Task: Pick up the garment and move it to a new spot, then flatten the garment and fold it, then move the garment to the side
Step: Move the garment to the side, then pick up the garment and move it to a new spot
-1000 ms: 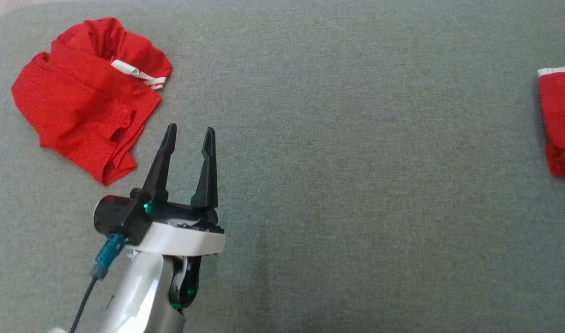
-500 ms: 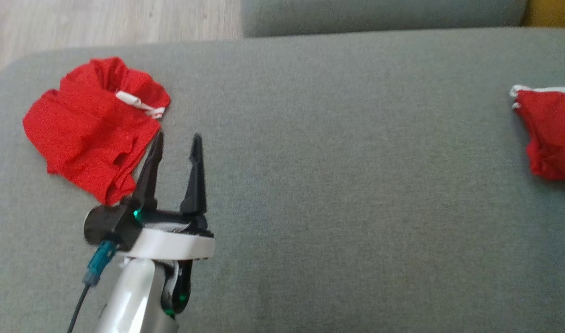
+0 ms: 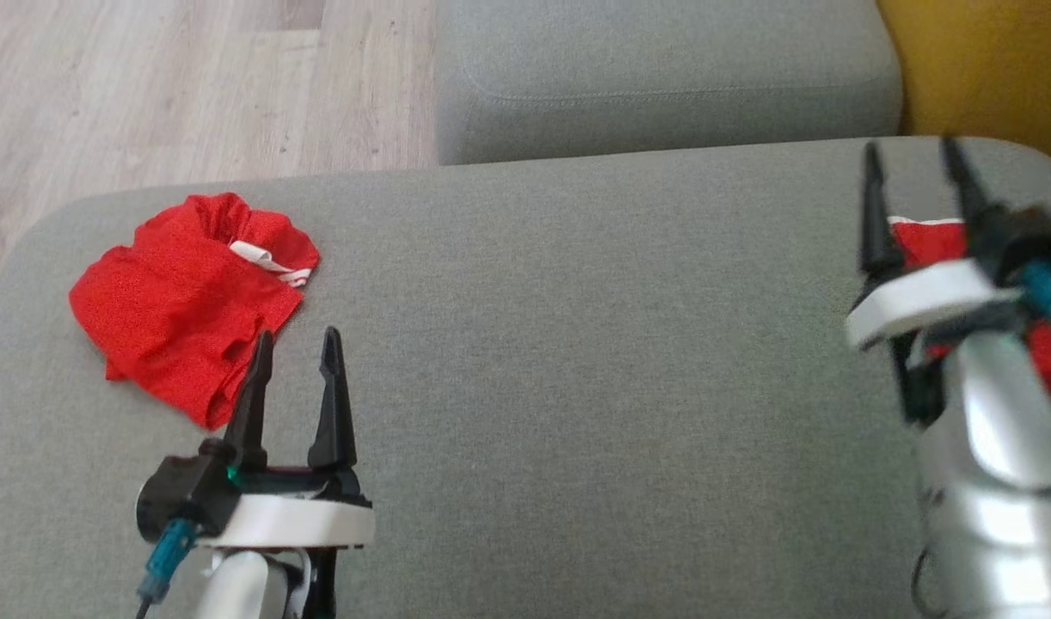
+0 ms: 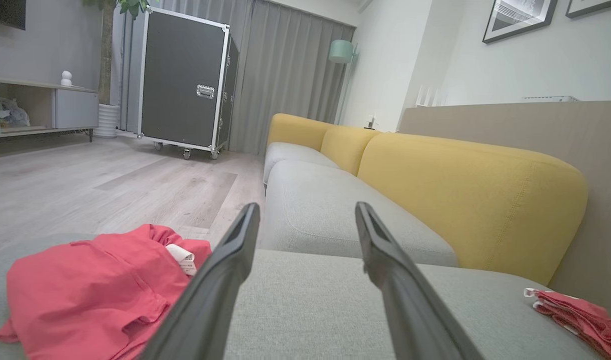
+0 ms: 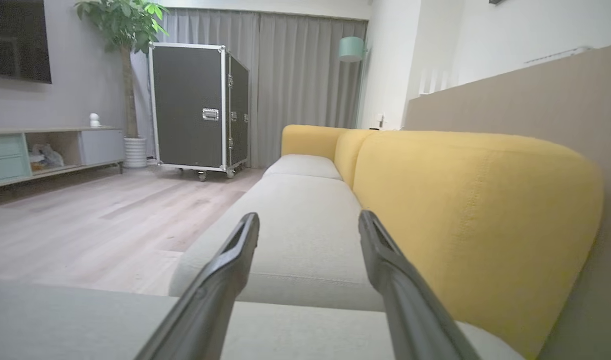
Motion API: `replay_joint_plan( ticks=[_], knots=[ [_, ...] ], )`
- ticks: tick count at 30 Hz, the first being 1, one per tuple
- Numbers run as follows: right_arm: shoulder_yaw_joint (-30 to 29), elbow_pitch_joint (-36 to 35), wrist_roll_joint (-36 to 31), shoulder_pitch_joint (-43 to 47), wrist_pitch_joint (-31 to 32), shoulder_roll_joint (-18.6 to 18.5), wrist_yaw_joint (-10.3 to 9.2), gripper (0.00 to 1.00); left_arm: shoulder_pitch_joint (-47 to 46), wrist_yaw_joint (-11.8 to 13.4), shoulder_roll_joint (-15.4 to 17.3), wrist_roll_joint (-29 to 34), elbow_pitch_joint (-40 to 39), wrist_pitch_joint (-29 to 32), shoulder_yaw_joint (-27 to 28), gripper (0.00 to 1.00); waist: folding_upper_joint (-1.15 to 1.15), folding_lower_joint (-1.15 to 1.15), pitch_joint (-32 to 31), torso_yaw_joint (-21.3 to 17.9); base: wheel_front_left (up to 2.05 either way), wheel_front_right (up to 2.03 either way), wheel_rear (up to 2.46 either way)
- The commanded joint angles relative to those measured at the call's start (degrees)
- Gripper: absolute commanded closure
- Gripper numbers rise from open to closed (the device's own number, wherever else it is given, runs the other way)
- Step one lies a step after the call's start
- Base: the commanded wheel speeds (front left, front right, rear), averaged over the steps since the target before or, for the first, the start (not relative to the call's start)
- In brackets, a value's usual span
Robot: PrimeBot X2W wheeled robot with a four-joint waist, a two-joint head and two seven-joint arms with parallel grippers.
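two red garments lie on the grey sofa seat (image 3: 577,361), one at each end, well apart.

the left garment (image 3: 177,297) sits near the seat's far left corner, bunched up, with no clean long axis. its white-edged strip is at the far right end, facing the middle of the seat. one pointed corner reaches toward me. from my left wrist the same garment (image 4: 85,290) lies low and rumpled, with a white tag showing at its top.

the right garment (image 3: 925,242) lies by the seat's right edge, with a white-trimmed edge on its far side. my right arm covers most of it, so i cannot tell its full length or direction. from my left wrist it (image 4: 580,315) is a low, flattish red pile close to the yellow backrest (image 4: 465,200).

my left hand (image 3: 297,344) is just right of the left garment, fingers pointing away from me. its jaws are spread wide and grip nothing. in the head view its left finger crosses the garment's near edge, and i cannot tell if they touch. along that wrist, my left hand (image 4: 306,210) has only seat fabric in its gap.

my right hand (image 3: 910,150) is over the right garment, also spread wide and empty. red cloth shows between its fingers but below them. along that wrist, my right hand (image 5: 308,219) points down the length of the sofa.

a second grey seat cushion (image 3: 663,77) lies beyond the first, and wooden floor (image 3: 147,86) is at the far left. one black wheeled case (image 4: 185,80) stands by the curtains.
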Motion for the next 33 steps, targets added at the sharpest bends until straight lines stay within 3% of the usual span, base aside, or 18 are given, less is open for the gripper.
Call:
replay_joint_plan(
  ticks=[1, 11, 18, 33],
  knots=[
    [1.06, -3.71, -0.07, -0.03, -0.61, 1.34, 0.2, 0.0, -1.62, -0.21, 0.29, 0.38, -2.21, -0.29, 2.13, 0.0, 0.0, 0.02, -0.27, -0.04, 0.0, 0.0, 0.0],
    [4.46, -13.73, 5.6, 12.49, -0.62, 3.37, 0.2, 0.0, 0.14, -0.88, 0.29, 0.56, -2.08, -0.29, 2.26, 0.0, 0.0, 0.02, -0.98, 0.0, 0.0, 0.0, 0.0],
    [3.42, -18.8, 5.16, 22.19, -0.62, 3.39, 0.2, 0.0, 1.44, -0.82, 0.29, 0.06, -2.88, -0.29, 2.3, 0.0, 0.0, 0.02, -0.91, -0.01, 0.0, 0.0, 0.0],
    [4.83, -18.22, 4.83, 24.18, -0.62, 3.4, 0.2, 0.0, 2.79, -0.34, 0.29, 0.31, -3.53, -0.29, 2.48, 0.0, 0.0, 0.02, -1.05, -0.04, 0.0, 0.0, 0.0]
  ],
)
